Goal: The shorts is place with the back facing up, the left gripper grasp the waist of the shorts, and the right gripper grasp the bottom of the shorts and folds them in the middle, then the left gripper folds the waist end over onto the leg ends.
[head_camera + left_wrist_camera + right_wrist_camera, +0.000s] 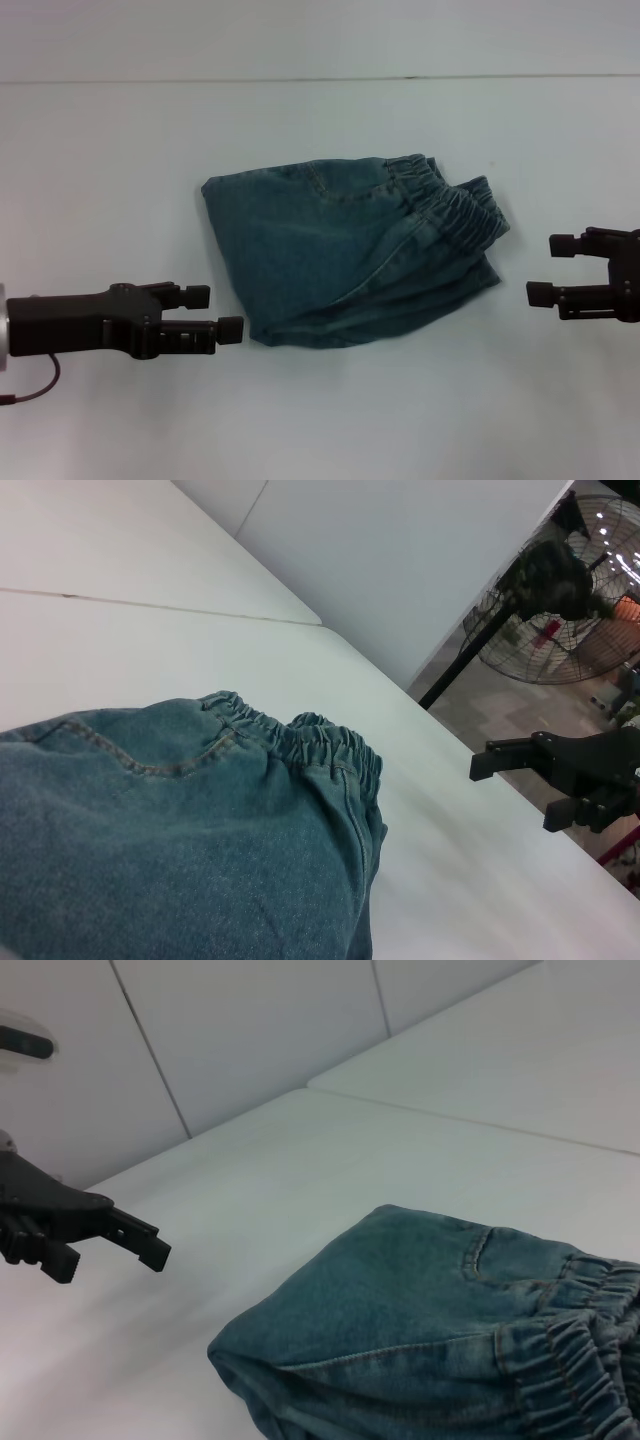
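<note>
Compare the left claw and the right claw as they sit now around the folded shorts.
The left claw sits near the front left corner of the shorts, its tips close to the fold; the right claw stands clear of the gathered waist on the right. The left claw's arm shows in full up to a silver-grey wrist; the right claw's arm is cut off by the edge of the head view. Both are black, open, empty and point inward at the shorts.

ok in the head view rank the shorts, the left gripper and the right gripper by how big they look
1. shorts, by far the largest.
2. left gripper and right gripper: their open claws look alike, so no ranking. The right one is cut by the picture's edge.
</note>
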Available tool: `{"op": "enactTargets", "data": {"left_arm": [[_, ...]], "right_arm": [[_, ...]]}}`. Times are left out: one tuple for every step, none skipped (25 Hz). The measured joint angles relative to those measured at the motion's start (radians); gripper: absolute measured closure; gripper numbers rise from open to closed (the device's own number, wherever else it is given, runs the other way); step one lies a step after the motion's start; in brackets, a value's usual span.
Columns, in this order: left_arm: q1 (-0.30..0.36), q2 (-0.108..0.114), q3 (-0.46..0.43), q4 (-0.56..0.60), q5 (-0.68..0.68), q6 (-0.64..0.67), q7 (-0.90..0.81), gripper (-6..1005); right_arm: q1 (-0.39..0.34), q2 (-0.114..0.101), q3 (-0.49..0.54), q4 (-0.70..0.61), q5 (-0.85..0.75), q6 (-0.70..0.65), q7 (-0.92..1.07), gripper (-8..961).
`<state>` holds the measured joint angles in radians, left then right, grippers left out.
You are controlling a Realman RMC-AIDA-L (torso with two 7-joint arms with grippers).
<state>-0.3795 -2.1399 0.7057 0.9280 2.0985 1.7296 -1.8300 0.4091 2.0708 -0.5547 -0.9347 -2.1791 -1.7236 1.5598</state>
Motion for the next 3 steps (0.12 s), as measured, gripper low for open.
{"op": "enactTargets", "data": {"left_arm": [[0.000,0.000,0.000,0.000,0.000,0.000,0.000,50],[0.000,0.000,0.000,0.000,0.000,0.000,0.000,50],[0.000,0.000,0.000,0.000,0.000,0.000,0.000,50]], "right_arm": [[0.000,0.000,0.000,0.000,0.000,0.000,0.000,26],[0.000,0.000,0.000,0.000,0.000,0.000,0.000,26],[0.000,0.000,-0.001,0.000,0.000,0.000,0.000,26]]}}
